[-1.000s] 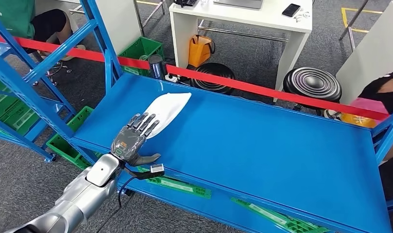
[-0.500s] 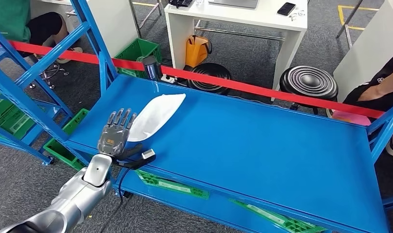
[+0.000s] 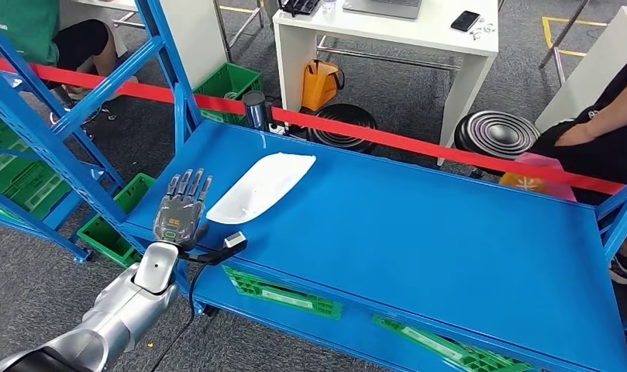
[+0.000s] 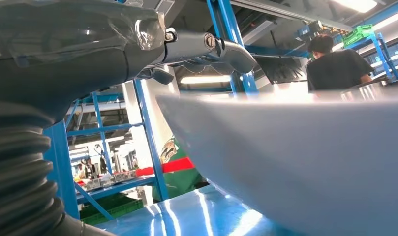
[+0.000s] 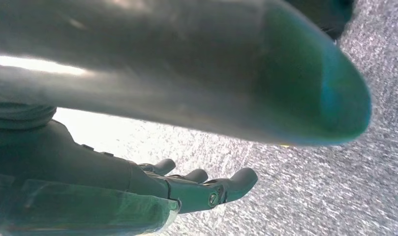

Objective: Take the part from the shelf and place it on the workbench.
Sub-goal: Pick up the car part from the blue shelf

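The white, shallow, elongated part (image 3: 262,187) lies flat on the blue workbench top (image 3: 418,232), near its left end. My left hand (image 3: 180,215) hovers at the bench's left front corner, just left of the part and apart from it, palm down, fingers spread and holding nothing. In the left wrist view the part (image 4: 305,162) looms close beside the left hand (image 4: 64,64), with a gap between them. My right hand (image 5: 187,189) hangs over grey floor in the right wrist view, its fingers loosely extended with nothing in them.
Blue shelf uprights (image 3: 39,116) rise at the left. A red tape (image 3: 418,143) runs behind the bench. Beyond it stand a white table (image 3: 387,39), black stools (image 3: 497,133) and green crates (image 3: 229,81). A person (image 3: 604,132) stands at the right edge; another (image 3: 31,31) sits far left.
My left hand has drawn back from the white part towards the bench's left corner; its fingers lay on the part a second ago. The part now lies free. The camera has shifted slightly.
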Action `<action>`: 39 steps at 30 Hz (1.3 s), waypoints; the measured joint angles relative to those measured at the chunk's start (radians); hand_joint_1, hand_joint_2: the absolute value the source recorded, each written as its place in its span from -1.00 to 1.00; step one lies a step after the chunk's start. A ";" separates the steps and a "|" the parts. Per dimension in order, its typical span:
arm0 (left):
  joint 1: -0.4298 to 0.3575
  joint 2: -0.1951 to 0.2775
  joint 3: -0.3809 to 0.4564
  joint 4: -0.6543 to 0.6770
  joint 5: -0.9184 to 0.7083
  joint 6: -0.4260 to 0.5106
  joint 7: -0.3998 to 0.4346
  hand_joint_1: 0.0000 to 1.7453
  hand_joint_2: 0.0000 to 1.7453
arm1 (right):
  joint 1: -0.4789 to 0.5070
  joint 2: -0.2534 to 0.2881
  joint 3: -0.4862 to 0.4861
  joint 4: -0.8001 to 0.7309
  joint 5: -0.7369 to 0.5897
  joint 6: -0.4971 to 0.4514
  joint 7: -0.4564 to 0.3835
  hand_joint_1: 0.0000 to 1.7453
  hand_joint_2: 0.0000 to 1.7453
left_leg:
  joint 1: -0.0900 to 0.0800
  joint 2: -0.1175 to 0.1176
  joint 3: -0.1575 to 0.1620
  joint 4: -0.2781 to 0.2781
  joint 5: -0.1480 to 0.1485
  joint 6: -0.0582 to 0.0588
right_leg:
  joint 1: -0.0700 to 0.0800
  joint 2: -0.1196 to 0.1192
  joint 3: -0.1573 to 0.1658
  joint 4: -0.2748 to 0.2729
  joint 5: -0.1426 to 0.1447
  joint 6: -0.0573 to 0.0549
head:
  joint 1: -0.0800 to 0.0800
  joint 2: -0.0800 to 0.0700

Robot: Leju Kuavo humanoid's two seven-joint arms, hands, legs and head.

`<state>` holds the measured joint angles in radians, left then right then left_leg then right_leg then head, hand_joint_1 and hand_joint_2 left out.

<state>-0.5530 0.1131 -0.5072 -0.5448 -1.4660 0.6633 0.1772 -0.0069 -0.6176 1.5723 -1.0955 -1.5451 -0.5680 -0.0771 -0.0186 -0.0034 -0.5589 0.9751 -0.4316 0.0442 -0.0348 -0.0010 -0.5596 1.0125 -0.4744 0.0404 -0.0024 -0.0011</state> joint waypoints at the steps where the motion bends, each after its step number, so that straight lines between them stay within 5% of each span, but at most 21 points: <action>1: 0.000 0.001 0.000 0.001 0.000 0.000 0.000 -1.00 1.00 | 0.000 0.000 0.000 -0.001 0.000 0.000 0.000 -1.00 -1.00 | -0.002 0.000 -0.003 0.006 -0.003 -0.004 | 0.002 0.000 0.007 -0.014 0.005 -0.008 | -0.001 0.000; 5: 0.002 0.004 0.003 0.007 0.004 0.000 0.000 -1.00 1.00 | 0.001 -0.001 0.001 -0.007 -0.001 -0.005 0.000 -1.00 -1.00 | 0.006 0.001 -0.018 0.043 -0.029 -0.020 | -0.001 0.001 0.006 -0.015 0.014 -0.029 | -0.002 0.000; 8: 0.005 0.006 0.004 0.012 0.005 0.000 -0.001 -1.00 1.00 | 0.001 -0.005 0.002 -0.012 -0.005 -0.007 0.000 -1.00 -1.00 | 0.017 0.002 -0.097 0.221 -0.127 -0.041 | -0.002 0.001 0.004 -0.015 0.016 -0.033 | -0.005 0.000; 10: 0.007 0.006 0.004 0.014 0.005 0.000 -0.004 -1.00 1.00 | 0.001 -0.006 0.002 -0.013 -0.007 -0.007 0.000 -1.00 -1.00 | 0.021 0.002 -0.135 0.305 -0.148 -0.045 | 0.000 0.001 0.004 -0.015 0.016 -0.032 | -0.005 0.000; 11: 0.007 0.006 0.004 0.014 0.004 0.000 -0.008 -0.94 1.00 | 0.001 -0.007 0.002 -0.013 -0.007 -0.006 0.000 -1.00 -1.00 | 0.022 0.002 -0.130 0.292 -0.131 -0.043 | 0.001 0.001 0.005 -0.015 0.016 -0.032 | -0.005 0.000; 13: 0.005 0.008 0.005 0.014 0.007 0.000 -0.025 -0.66 1.00 | 0.001 -0.009 0.002 -0.013 -0.006 -0.003 0.000 -1.00 -1.00 | 0.018 0.002 -0.067 0.163 -0.061 -0.025 | 0.002 0.002 0.008 -0.015 0.015 -0.032 | -0.005 0.000; 15: 0.003 0.013 0.009 0.013 0.020 0.000 -0.059 -0.72 1.00 | 0.000 -0.009 0.002 -0.014 -0.004 0.005 0.000 -1.00 -1.00 | 0.010 0.006 -0.010 0.042 -0.018 -0.003 | 0.004 0.002 0.009 -0.017 0.016 -0.031 | -0.003 0.000; 17: 0.006 0.019 0.015 0.007 0.040 0.000 -0.104 -1.00 1.00 | 0.000 -0.008 0.002 -0.016 -0.001 0.012 0.000 -1.00 -1.00 | 0.001 0.012 0.004 0.009 -0.015 0.007 | 0.003 0.001 0.008 -0.020 0.017 -0.027 | -0.002 0.000; 20: 0.021 0.027 0.025 -0.023 0.063 0.000 -0.170 -1.00 1.00 | -0.002 -0.008 0.002 -0.015 -0.005 0.016 0.001 -1.00 -1.00 | 0.000 0.013 0.023 -0.031 0.007 0.019 | 0.003 -0.001 0.005 -0.014 0.011 -0.018 | -0.001 0.000; 23: 0.044 0.025 0.038 -0.055 0.077 0.000 -0.224 -1.00 1.00 | -0.002 -0.008 0.002 -0.010 -0.004 0.025 0.001 -1.00 -1.00 | 0.004 0.014 0.033 -0.060 0.025 0.027 | 0.005 0.000 -0.070 0.135 -0.058 -0.027 | 0.001 0.000; 25: 0.055 0.020 0.051 -0.071 0.084 0.000 -0.258 -1.00 1.00 | -0.001 -0.010 0.003 -0.005 0.001 0.035 0.001 -1.00 -1.00 | 0.004 0.013 0.028 -0.056 0.025 0.026 | 0.001 0.000 -0.118 0.234 -0.088 -0.021 | 0.002 0.000; 27: 0.065 0.013 0.069 -0.086 0.091 0.000 -0.293 -1.00 1.00 | -0.001 -0.013 0.003 0.002 0.003 0.042 0.001 -1.00 -1.00 | 0.007 0.010 0.024 -0.044 0.020 0.019 | -0.006 0.000 -0.096 0.192 -0.060 0.003 | 0.002 0.000; 29: 0.073 0.008 0.089 -0.104 0.095 0.000 -0.326 -1.00 1.00 | -0.003 -0.013 0.004 0.009 0.005 0.044 -0.001 -1.00 -1.00 | 0.010 0.006 0.012 -0.018 0.008 0.002 | -0.013 -0.001 -0.029 0.062 -0.015 0.024 | 0.003 0.000; 31: 0.084 0.006 0.111 -0.126 0.096 0.000 -0.358 -1.00 1.00 | -0.007 -0.010 0.003 0.013 0.008 0.044 -0.004 -1.00 -1.00 | 0.009 0.003 -0.003 0.011 -0.007 -0.013 | -0.013 0.001 0.001 0.003 0.000 0.014 | 0.003 0.000; 35: 0.116 0.004 0.150 -0.168 0.104 0.000 -0.425 -1.00 1.00 | -0.009 -0.006 0.003 0.019 0.009 0.045 -0.010 -1.00 -1.00 | 0.017 0.003 -0.017 0.039 -0.025 -0.026 | -0.011 0.005 -0.004 0.009 0.000 -0.018 | -0.002 0.000; 39: 0.143 0.000 0.189 -0.199 0.106 0.000 -0.480 -1.00 1.00 | -0.008 -0.007 0.004 0.024 0.009 0.045 -0.015 -1.00 -1.00 | 0.026 0.003 -0.119 0.263 -0.145 -0.045 | -0.010 0.005 -0.008 0.009 0.002 -0.025 | -0.006 0.000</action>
<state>-0.4097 0.1135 -0.3182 -0.7437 -1.3596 0.6634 -0.3024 -0.0152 -0.6243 1.5759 -1.0718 -1.5358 -0.5230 -0.0918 0.0069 -0.0004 -0.6781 1.2383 -0.5766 -0.0011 -0.0450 0.0042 -0.5680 1.0216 -0.4721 0.0159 -0.0079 -0.0011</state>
